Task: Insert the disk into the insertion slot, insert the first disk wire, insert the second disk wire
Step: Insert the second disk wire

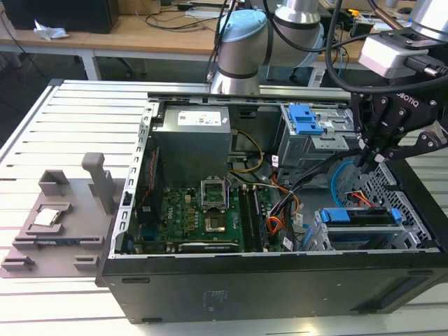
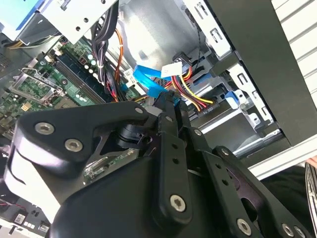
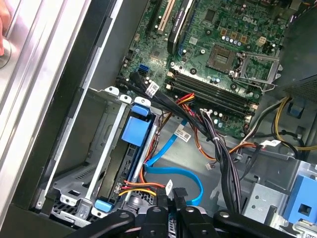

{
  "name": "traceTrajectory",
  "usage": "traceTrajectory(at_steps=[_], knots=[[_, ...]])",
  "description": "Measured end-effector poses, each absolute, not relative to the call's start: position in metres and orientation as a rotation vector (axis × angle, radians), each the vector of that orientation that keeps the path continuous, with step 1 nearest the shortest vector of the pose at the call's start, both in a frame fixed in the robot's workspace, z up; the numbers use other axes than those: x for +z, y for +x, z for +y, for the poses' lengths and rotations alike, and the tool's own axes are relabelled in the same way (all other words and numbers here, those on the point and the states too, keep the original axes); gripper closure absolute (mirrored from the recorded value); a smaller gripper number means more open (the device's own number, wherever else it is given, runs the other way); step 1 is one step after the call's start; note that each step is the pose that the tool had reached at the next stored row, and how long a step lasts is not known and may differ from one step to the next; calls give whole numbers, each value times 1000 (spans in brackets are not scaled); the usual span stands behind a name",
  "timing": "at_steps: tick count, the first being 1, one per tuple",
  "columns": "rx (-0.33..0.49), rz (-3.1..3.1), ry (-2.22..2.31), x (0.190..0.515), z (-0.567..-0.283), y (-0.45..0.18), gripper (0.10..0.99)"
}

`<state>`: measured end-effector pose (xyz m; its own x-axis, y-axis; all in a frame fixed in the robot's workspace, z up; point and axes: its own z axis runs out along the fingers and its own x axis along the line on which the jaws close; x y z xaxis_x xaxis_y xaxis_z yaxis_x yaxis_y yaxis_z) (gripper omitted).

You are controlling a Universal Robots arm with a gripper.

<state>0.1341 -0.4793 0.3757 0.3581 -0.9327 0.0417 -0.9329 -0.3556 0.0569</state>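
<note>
Half-hidden disk (image 3: 132,148) in insertion slot (image 3: 106,144)

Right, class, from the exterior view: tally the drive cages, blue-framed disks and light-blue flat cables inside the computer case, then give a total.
Drive cages: 2
Blue-framed disk: 1
Light-blue flat cable: 1
Total: 4

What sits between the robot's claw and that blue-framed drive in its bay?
In the first wrist view, red, yellow and black wires and a blue cable lie between gripper and disk.
</note>
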Motion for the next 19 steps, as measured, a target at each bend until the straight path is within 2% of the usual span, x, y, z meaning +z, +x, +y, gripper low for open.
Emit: traceTrajectory(at_steps=[4,10,19], knots=[[4,-1740,2529,376,-480,134,925],[4,-1740,2529,373,-509,128,925],[5,-1740,2529,359,-534,125,925]])
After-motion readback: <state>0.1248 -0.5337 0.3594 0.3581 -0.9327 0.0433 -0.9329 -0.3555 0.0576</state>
